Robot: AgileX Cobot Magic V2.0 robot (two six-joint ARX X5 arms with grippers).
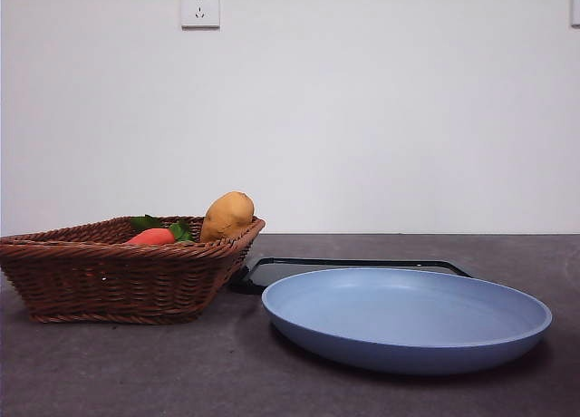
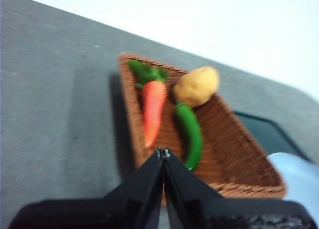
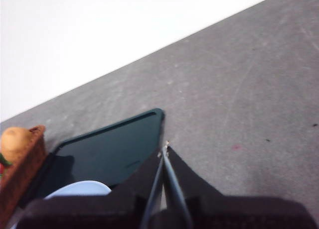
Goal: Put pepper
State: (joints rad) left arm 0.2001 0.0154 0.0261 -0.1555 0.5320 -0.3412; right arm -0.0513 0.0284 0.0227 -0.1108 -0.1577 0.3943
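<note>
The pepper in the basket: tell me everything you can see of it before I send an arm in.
The pepper is long, glossy and dark green, slightly curved and tapering. It lies flat on the floor of the wicker basket, beside the carrot, one end by the potato; whether they touch is unclear. Nothing grips it: the left pincer hovers shut over the basket's near rim. In the front view the basket wall hides the pepper.

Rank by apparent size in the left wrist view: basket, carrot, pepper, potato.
Largest to smallest:
1. basket, clearly largest.
2. carrot, counting its leaves.
3. pepper, close to the carrot in length but thinner; its lower end is hidden by the left gripper, so this is uncertain.
4. potato, shortest but thickest.
</note>
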